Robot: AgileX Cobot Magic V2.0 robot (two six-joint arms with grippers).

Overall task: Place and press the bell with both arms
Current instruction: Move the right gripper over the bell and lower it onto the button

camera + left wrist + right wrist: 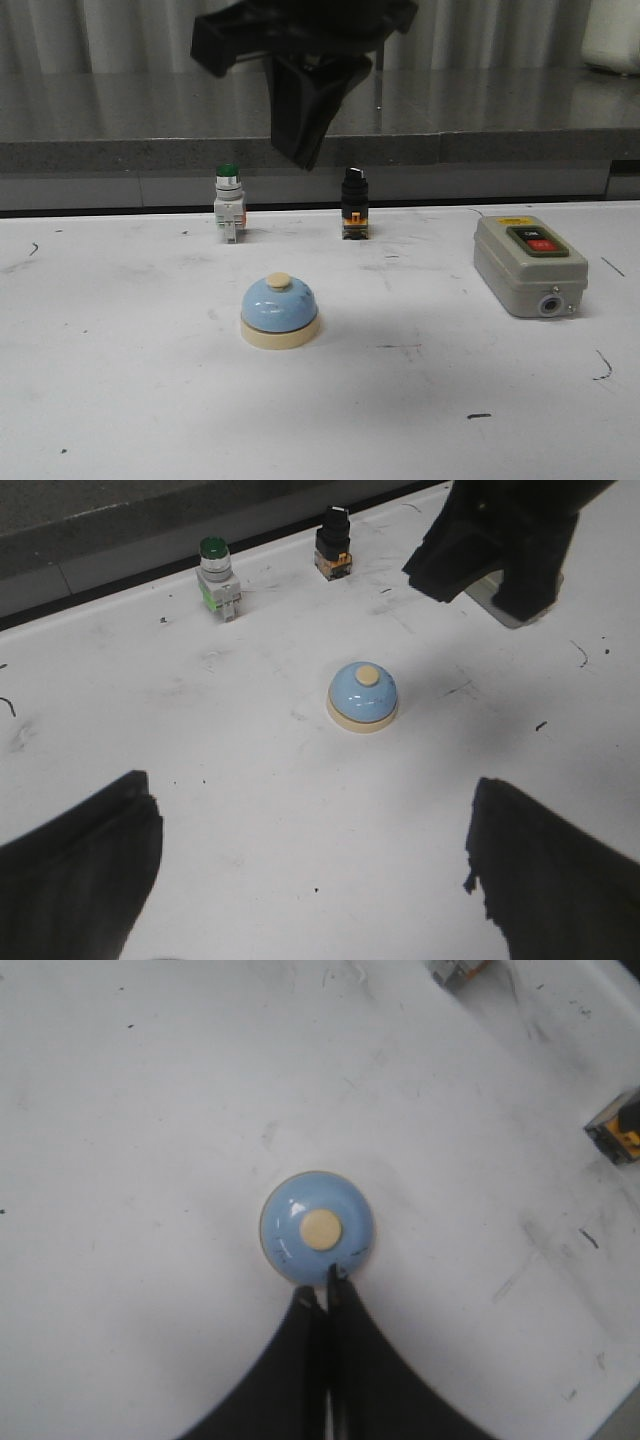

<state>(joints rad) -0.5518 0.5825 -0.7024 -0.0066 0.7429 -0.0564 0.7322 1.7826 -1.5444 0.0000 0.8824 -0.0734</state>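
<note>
The bell (280, 312) is a light-blue dome on a cream base with a cream button, standing upright on the white table (120, 400). My right gripper (305, 158) hangs high above it, pointing down, fingers shut with nothing between them. In the right wrist view its closed tips (322, 1290) lie over the bell's (318, 1228) near rim, apart from the button. My left gripper (310, 825) is open and empty, its fingers (85, 865) spread wide. It is short of the bell (363, 695), which lies ahead. The right gripper (522, 600) shows there too.
Along the back of the table stand a green-capped push button (228, 203) and a black selector switch (354, 205). A grey switch box (528, 265) with red and black buttons lies at the right. A grey ledge (120, 150) runs behind the table.
</note>
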